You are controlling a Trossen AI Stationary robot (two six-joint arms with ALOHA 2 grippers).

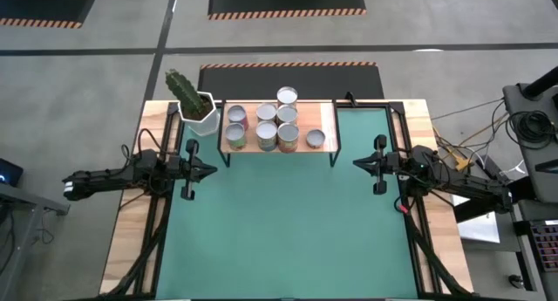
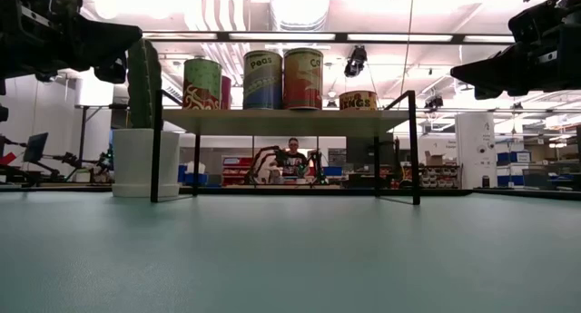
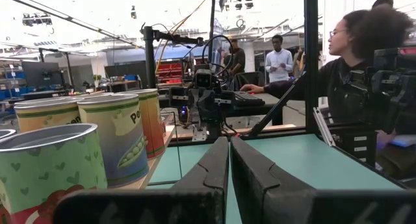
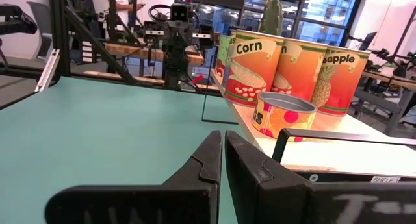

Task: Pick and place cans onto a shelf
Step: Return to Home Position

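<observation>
At table height only four of the cans (image 1: pixel 266 135) show clearly on the shelf (image 1: pixel 327 118), with the rest hidden behind them, and the right wrist view cuts off the pineapple can's (image 4: pixel 338 81) label at "apple". From above, eight silver tops can be counted, standing close together on the shelf at the back of the green table (image 1: pixel 288 231), beside one potted cactus (image 1: pixel 196 105). The left gripper (image 1: pixel 209 169) and right gripper (image 1: pixel 357 163) hang well apart in front of the shelf's two ends, each with fingers pressed together on nothing.
</observation>
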